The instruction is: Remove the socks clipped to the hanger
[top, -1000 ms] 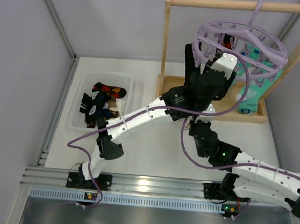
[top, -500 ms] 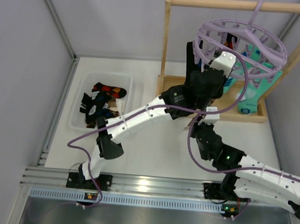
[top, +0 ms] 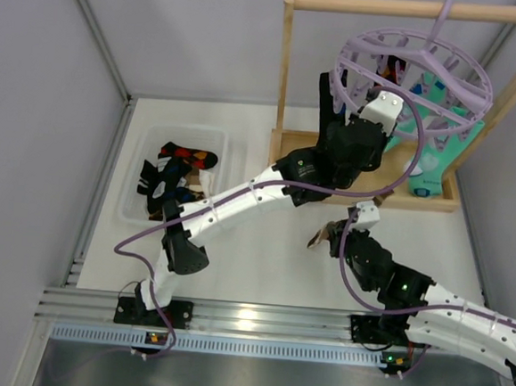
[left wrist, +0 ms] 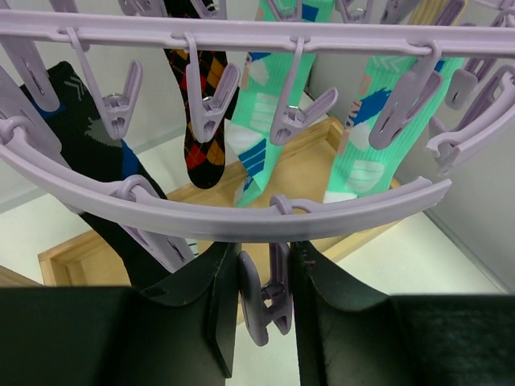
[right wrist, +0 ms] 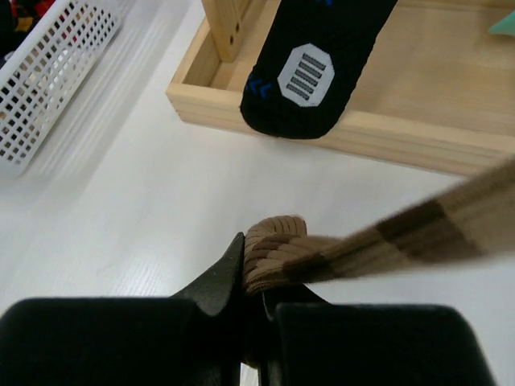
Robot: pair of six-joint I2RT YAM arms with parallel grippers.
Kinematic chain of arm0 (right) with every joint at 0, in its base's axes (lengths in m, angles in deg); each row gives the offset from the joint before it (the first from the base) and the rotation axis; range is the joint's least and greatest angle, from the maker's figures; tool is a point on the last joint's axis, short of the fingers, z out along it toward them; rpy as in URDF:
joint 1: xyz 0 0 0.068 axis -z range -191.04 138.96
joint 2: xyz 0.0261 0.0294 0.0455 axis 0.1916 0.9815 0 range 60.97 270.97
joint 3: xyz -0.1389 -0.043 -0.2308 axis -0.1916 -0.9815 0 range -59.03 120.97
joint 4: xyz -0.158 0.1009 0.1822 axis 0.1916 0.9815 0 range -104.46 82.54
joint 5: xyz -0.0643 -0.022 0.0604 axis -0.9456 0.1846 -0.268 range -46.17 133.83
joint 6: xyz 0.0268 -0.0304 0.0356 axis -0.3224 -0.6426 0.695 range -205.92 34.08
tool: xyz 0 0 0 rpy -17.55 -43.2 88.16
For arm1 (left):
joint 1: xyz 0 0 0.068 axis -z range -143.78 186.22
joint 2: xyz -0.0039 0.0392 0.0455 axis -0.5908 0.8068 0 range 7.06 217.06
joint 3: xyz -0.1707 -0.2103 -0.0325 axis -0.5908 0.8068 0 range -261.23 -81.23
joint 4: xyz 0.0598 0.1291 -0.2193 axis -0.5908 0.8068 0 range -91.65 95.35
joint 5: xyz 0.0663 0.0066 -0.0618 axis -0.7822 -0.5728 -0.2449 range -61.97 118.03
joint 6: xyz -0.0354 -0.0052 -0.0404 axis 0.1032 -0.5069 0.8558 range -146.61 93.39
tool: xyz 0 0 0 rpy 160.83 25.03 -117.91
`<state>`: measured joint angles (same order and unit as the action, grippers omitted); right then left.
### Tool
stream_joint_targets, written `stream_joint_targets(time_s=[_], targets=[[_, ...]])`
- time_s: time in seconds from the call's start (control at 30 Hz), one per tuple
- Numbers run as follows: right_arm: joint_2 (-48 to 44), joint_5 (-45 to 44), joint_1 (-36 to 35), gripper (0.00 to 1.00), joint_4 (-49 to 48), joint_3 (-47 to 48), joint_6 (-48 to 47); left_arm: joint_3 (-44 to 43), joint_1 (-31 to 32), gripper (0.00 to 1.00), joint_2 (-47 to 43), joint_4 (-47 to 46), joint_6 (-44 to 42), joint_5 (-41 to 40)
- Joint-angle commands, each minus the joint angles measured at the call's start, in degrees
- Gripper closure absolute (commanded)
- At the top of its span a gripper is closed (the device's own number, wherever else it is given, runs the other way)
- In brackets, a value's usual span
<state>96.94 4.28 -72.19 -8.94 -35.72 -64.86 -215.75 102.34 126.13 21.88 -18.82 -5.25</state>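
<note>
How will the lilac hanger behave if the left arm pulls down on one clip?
The hanger hangs from the wooden rail by one hook, so it will probably tilt and swing. It looks like thin plastic, likely light and a little springy. The clip between the left fingers dangles from the rim, so it may swivel.

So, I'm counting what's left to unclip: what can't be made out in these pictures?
- Top external: the hanger and wrist hide the left gripper and the clip peg it grips.
- Left wrist: upper edge cuts off the socks' tops.
- Right wrist: the brown sock in the right gripper blurs, running off the right edge.
- Top external: socks in basket too tangled to count.
</note>
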Motion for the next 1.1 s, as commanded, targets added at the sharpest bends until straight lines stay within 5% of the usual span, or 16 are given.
stream_joint_targets(time_s=[0.0,0.07,0.17,0.2,0.43,0.73,0.83,0.93,1.07], targets=[[-0.6,4.0,-1.1,1.00,1.3,-0.4,3.0,-1.1,-0.1,0.82,-3.4,-1.4,0.6,0.6],[-0.4,4.0,-1.1,1.00,2.0,-0.4,3.4,-0.8,-0.1,0.73,-3.5,-1.4,0.9,0.9],[-0.3,6.8,-1.0,1.00,0.8,-0.7,4.0,1.1,0.0,0.30,-4.7,-1.3,1.5,1.5],[-0.6,8.6,-1.1,1.00,0.3,-1.1,3.9,2.1,0.0,0.06,-5.3,-1.1,1.7,1.0],[-3.2,10.3,-0.9,1.00,-1.3,-1.3,3.4,16.7,-0.1,0.02,-14.8,-1.1,2.1,-6.0],[3.3,16.0,-0.6,1.00,-5.0,4.3,-0.5,42.3,-1.0,0.02,-38.6,4.8,9.5,-20.1],[8.1,20.0,-0.6,1.00,-8.7,8.7,-2.8,47.5,-5.1,0.02,-45.6,11.5,14.8,-17.9],[14.3,24.8,0.0,1.00,-12.5,13.7,-4.4,49.4,-16.7,0.02,-51.0,17.1,17.7,-8.4],[28.1,31.5,1.4,1.00,-14.6,24.0,-7.8,49.4,-28.9,0.02,-54.7,24.1,18.4,-8.2]])
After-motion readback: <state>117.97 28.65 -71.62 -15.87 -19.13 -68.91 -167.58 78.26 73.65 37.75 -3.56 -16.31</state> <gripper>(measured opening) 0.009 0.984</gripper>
